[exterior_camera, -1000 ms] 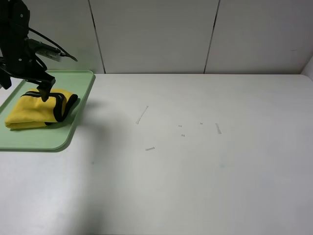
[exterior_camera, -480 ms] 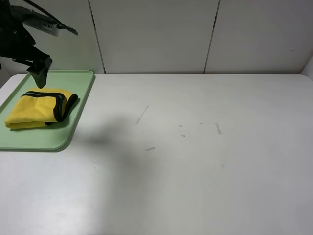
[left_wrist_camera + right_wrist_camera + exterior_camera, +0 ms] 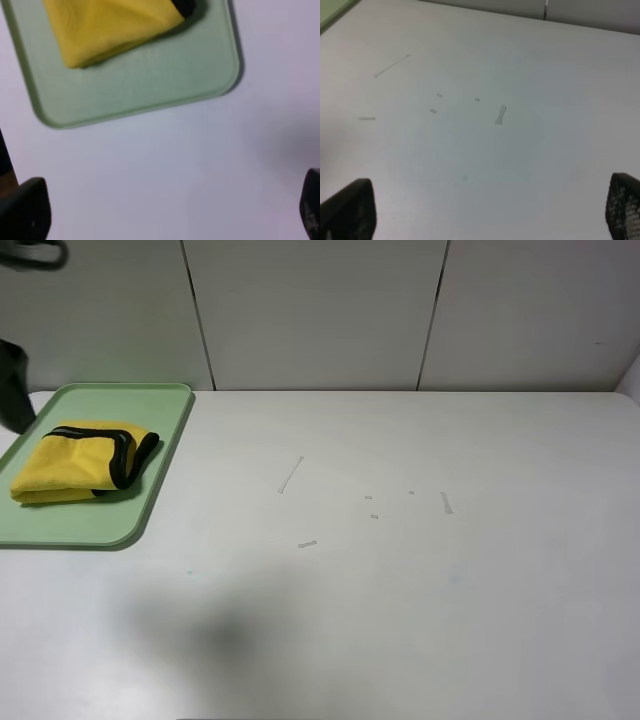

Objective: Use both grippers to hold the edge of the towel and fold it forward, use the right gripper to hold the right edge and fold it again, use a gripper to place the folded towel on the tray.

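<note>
The yellow towel with a black edge lies folded on the light green tray at the table's far left. In the left wrist view the towel lies on the tray, and my left gripper is open and empty, raised well above the table beside the tray's near corner. Only a dark part of the left arm shows at the left edge of the high view. My right gripper is open and empty above bare table; it is outside the high view.
The white table carries several small strips of tape near its middle, also in the right wrist view. A panelled wall stands behind the table. The arm's shadow falls on the front left.
My left gripper has let go of the towel, risen off the tray and drawn back to the left, almost out of the high view. The towel stays on the tray.
</note>
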`<action>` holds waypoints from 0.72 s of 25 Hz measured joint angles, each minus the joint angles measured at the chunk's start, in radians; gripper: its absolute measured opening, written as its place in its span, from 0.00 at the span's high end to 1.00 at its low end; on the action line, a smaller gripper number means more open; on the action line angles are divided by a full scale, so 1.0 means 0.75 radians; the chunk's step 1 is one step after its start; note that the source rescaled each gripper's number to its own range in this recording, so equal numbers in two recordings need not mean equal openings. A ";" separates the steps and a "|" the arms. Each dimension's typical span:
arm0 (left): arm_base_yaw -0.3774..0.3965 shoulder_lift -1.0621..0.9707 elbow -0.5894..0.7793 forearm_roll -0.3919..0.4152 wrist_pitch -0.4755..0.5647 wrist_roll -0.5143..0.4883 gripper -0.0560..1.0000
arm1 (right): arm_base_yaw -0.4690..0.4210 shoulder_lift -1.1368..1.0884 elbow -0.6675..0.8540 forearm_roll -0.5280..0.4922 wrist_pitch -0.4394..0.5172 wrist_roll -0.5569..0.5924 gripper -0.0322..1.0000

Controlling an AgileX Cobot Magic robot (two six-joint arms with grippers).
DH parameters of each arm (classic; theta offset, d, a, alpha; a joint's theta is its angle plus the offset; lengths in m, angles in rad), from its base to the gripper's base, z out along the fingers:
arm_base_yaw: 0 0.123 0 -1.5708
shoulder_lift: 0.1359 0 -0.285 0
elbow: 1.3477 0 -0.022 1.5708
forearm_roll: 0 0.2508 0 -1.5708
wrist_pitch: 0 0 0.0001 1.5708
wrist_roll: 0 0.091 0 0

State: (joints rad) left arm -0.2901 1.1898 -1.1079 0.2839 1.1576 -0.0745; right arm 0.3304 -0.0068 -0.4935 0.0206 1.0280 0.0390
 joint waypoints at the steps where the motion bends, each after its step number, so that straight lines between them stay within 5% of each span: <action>1: 0.000 -0.067 0.040 -0.007 0.000 0.000 0.00 | 0.000 0.000 0.000 0.000 0.000 0.000 0.00; 18: 0.000 -1.104 0.671 -0.203 -0.014 -0.001 0.00 | 0.000 0.000 0.000 0.000 0.000 0.000 0.00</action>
State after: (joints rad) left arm -0.2901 0.3619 -0.6050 0.1319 1.1473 -0.0755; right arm 0.3304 -0.0068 -0.4935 0.0206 1.0280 0.0390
